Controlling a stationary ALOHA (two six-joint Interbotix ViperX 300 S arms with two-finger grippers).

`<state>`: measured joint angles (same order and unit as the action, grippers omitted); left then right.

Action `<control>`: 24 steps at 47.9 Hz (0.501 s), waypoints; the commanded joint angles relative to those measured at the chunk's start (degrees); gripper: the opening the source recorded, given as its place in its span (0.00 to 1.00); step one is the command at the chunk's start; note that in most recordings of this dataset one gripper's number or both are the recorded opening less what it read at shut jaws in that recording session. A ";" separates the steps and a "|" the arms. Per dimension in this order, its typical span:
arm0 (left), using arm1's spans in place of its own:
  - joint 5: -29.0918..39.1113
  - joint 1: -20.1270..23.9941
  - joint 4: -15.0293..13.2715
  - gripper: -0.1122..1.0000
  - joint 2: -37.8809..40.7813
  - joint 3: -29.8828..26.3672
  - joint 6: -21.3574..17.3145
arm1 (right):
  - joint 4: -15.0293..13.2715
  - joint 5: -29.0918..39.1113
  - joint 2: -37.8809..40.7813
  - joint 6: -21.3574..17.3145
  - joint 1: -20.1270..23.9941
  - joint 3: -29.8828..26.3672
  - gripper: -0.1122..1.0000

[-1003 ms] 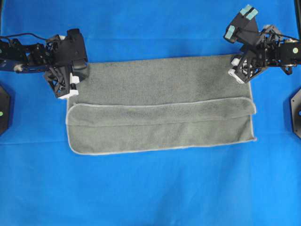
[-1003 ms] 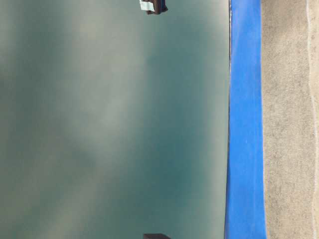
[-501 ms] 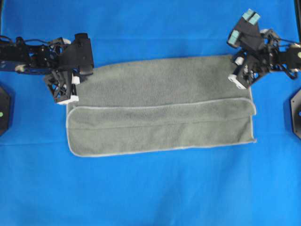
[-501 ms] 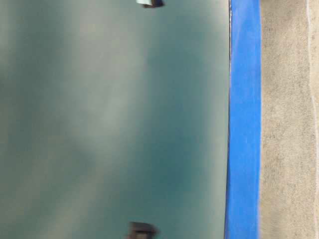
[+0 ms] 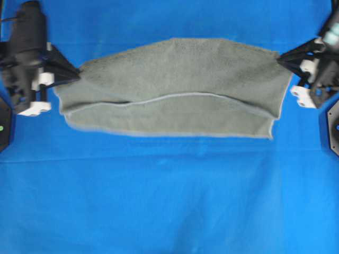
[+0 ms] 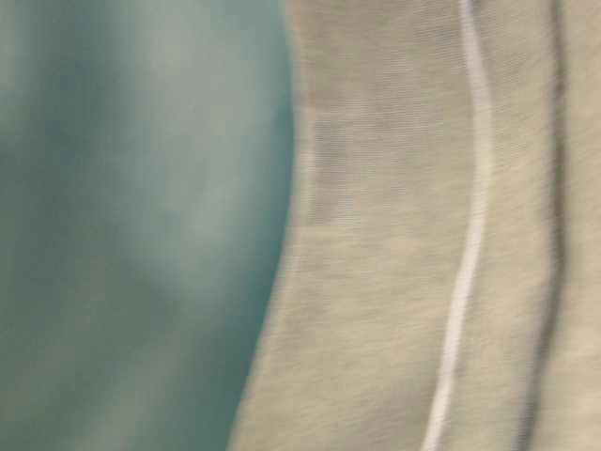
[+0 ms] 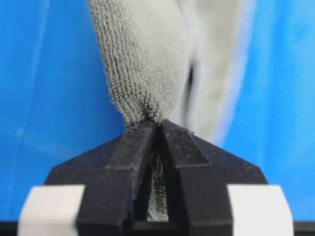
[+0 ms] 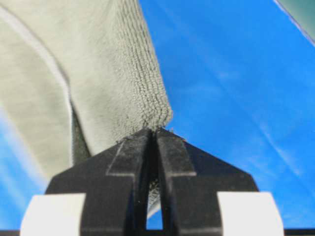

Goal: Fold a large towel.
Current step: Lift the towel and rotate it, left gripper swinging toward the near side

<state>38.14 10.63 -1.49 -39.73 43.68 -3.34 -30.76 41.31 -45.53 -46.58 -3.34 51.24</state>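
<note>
Here, nearest the table-level camera, the towel (image 6: pixel 404 235) fills most of that blurred view, a pale hem line running down its face and a teal-grey haze to one side of it.

In the left wrist view the left pincer (image 7: pixel 156 129) is pressed together on a bunched corner of the towel (image 7: pixel 142 64), terry loops squeezed between the two black fingers (image 7: pixel 132 147). The right wrist view shows the same: the right pincer (image 8: pixel 153 132) pinching the opposite corner of the towel (image 8: pixel 118 64), with cloth caught in the narrow slit between its fingers (image 8: pixel 129 152).

From overhead, the towel (image 5: pixel 175 79) is stretched between the two pincers above the blue sheet (image 5: pixel 169 201) covering the desk. It is folded lengthwise, its hemmed upper layer lying across the middle and the lower edge sagging in a shallow curve. The left pincer (image 5: pixel 76 74) grips the towel's left end, the right pincer (image 5: pixel 280 55) its right end.
</note>
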 commanded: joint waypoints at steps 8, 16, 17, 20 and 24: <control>0.09 -3.16 -0.09 0.13 -1.58 -0.79 5.19 | -1.23 -1.23 -1.14 -0.44 0.35 -2.29 0.13; -2.37 -8.35 -0.18 0.13 -0.26 -1.14 9.93 | -4.13 -3.78 2.20 -1.32 -7.65 -4.75 0.13; -2.99 -9.40 -0.18 0.13 -0.09 -1.14 10.63 | -4.39 -4.57 2.72 -1.32 -8.88 -5.19 0.13; -6.15 -13.18 -0.18 0.13 0.88 -1.41 12.92 | -4.92 -7.65 4.39 -1.32 -12.92 -6.15 0.13; -10.72 -17.93 -0.18 0.13 2.46 -1.93 14.68 | -5.10 -13.71 7.21 -1.23 -18.81 -7.38 0.13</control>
<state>31.46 -3.43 -1.58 -38.32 43.51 10.46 -35.33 32.34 -39.99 -47.72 -17.67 46.23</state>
